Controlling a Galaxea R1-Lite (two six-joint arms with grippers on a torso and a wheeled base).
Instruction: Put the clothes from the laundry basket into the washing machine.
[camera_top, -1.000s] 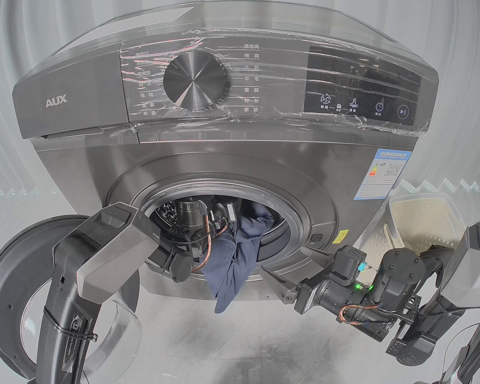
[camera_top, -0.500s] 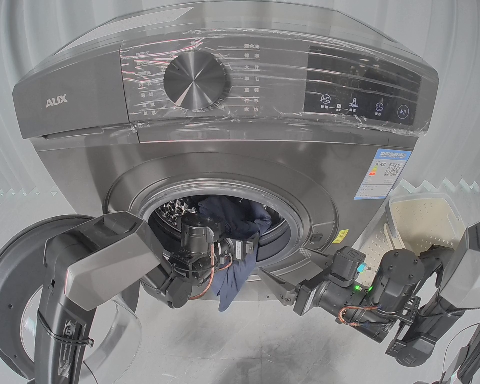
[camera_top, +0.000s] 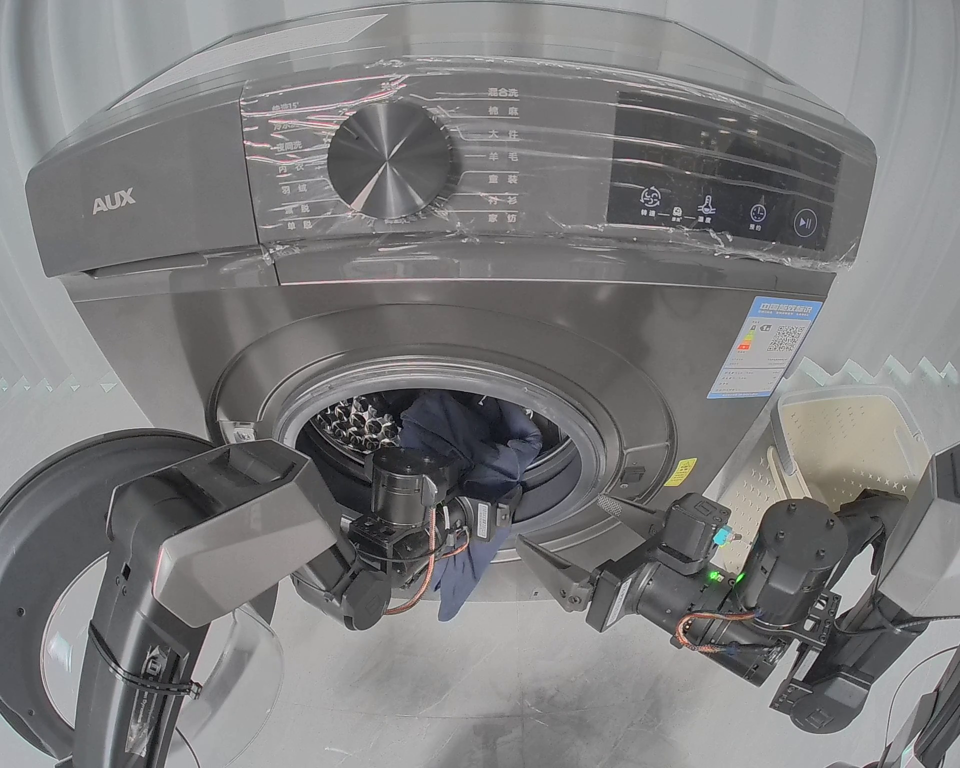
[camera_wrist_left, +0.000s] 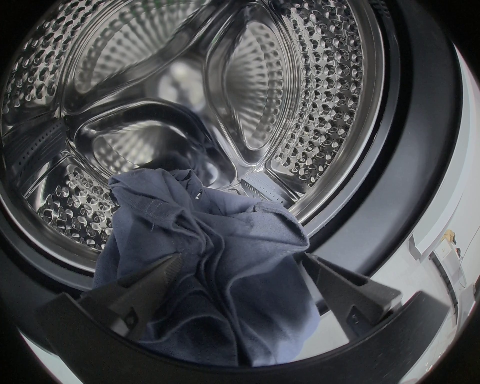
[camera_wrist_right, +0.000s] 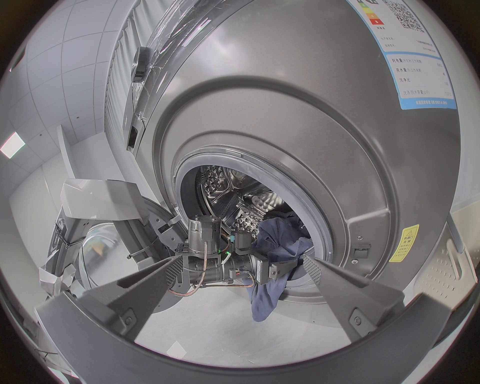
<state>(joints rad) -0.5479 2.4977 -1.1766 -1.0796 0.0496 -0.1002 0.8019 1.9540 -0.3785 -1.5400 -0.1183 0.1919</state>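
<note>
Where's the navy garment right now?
Head view, centre: navy garment draped over the washing machine's door rim, part inside the drum, tail hanging outside.

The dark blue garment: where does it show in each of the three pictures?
Head view: dark blue garment draped over the door opening's lower rim.
Left wrist view: garment bunched between the left pincer's open fingers.
Right wrist view: garment spilling out of the opening, tail hanging.
Shared landmark: perforated steel drum.

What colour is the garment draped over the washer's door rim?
The crumpled cloth garment is plain dark navy blue; the left wrist view shows it best.
</note>
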